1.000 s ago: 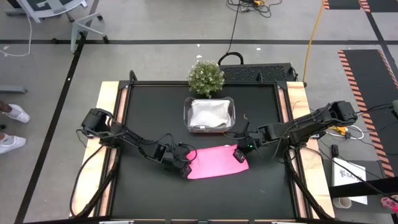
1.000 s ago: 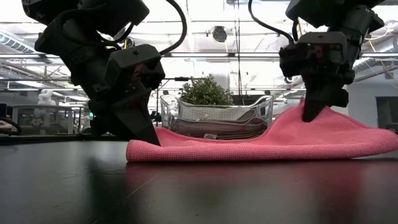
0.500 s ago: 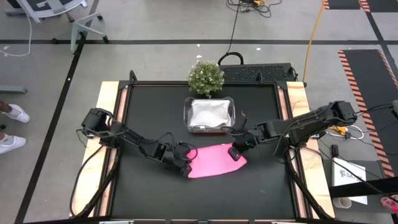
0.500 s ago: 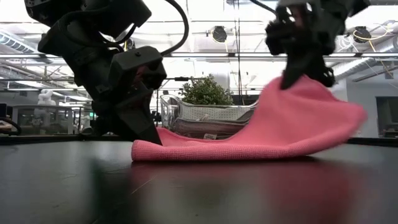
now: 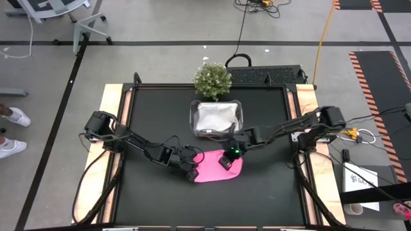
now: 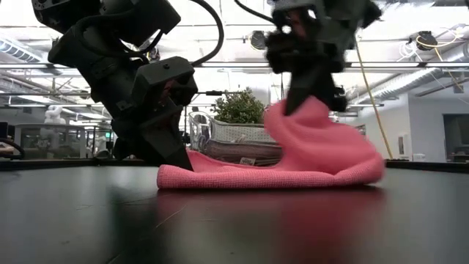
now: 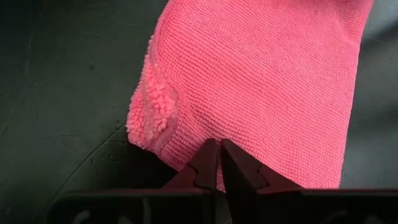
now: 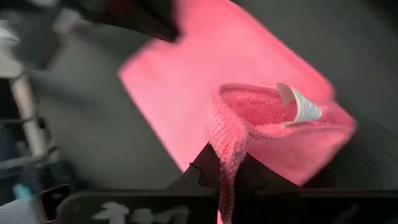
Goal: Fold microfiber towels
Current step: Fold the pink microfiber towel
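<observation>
A bright pink towel [image 5: 215,170] lies on the black table [image 5: 154,115], its right end lifted and curled over; it also shows in the low view [image 6: 293,161]. My left gripper [image 5: 191,173] is shut at the towel's left end, low at the table. My right gripper [image 5: 226,160] is shut on the raised right end, above the towel's middle. A clear tub [image 5: 218,119] behind the towel holds folded light grey cloth. The orange-yellow towel is out of view. My left gripper has the pink towel's left edge [image 7: 205,134] at its shut fingertips, slanting down from the table's left. That end lies flat on the table. One layer or several, I cannot tell. My right gripper pinches the towel's right edge [image 8: 227,140], close to the white label [image 8: 298,104], between its two fingers, coming from above. The held end is lifted clear and hangs in a slack curve [image 6: 344,158] down to the part on the table.
A small potted plant [image 5: 212,79] stands at the table's far edge behind the tub. Bare black tabletop lies near, left and right of the towel. Wooden rails [image 5: 307,128] run along the table's sides.
My right gripper has risen and gone toward the table's left with the towel's right end. That end has lifted off the table and folded over toward the left end. The left end and my left gripper have stayed in place.
</observation>
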You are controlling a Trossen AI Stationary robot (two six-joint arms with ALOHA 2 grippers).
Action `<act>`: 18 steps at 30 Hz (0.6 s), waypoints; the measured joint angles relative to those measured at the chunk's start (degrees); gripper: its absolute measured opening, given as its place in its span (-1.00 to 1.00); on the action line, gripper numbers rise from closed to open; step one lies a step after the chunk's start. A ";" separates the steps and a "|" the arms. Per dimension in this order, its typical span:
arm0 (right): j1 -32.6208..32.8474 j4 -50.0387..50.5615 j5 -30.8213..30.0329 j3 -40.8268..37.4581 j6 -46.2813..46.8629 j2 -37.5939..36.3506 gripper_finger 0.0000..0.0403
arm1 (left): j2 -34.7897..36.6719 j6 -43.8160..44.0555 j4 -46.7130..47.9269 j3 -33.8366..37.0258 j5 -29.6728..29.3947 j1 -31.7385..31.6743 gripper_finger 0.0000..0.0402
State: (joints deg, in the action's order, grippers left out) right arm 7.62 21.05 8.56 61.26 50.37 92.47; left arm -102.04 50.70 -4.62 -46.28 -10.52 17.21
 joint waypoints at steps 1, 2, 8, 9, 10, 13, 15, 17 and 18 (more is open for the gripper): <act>-0.30 -0.84 0.79 1.46 -1.21 1.39 -1.00 | 0.00 -0.01 0.00 0.00 0.00 0.00 -0.87; -0.68 -1.52 1.92 2.94 -2.47 2.70 -1.00 | 0.00 0.00 -0.02 0.00 0.00 0.00 -0.87; -3.12 -7.97 7.61 9.41 -6.59 9.97 -1.00 | 0.00 0.00 0.02 -0.04 0.00 0.00 -0.87; -3.30 -9.18 8.29 9.93 -6.73 11.02 -1.00 | 0.00 0.00 0.02 -0.04 0.00 0.00 -0.87; -3.36 -10.46 8.63 10.24 -6.73 12.06 -1.00 | 0.00 0.00 0.02 -0.04 0.00 0.00 -0.87; -3.54 -12.94 9.99 10.35 -6.75 14.43 -1.00 | 0.00 0.00 0.04 -0.04 0.00 0.00 -0.87; -3.55 -13.11 9.99 10.35 -7.99 15.42 -0.99 | 0.00 0.00 0.04 -0.04 0.02 0.00 -0.87; -3.59 -13.10 9.72 10.33 -9.10 15.80 -0.96 | 0.02 0.00 0.07 -0.04 0.02 0.00 -0.87; -3.67 -13.10 9.74 10.33 -9.37 15.80 -0.94 | 0.02 0.00 0.07 -0.04 0.02 0.00 -0.87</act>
State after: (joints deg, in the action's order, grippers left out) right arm 3.95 7.94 18.30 71.59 41.00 108.27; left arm -102.02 50.70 -4.56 -46.33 -10.50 17.21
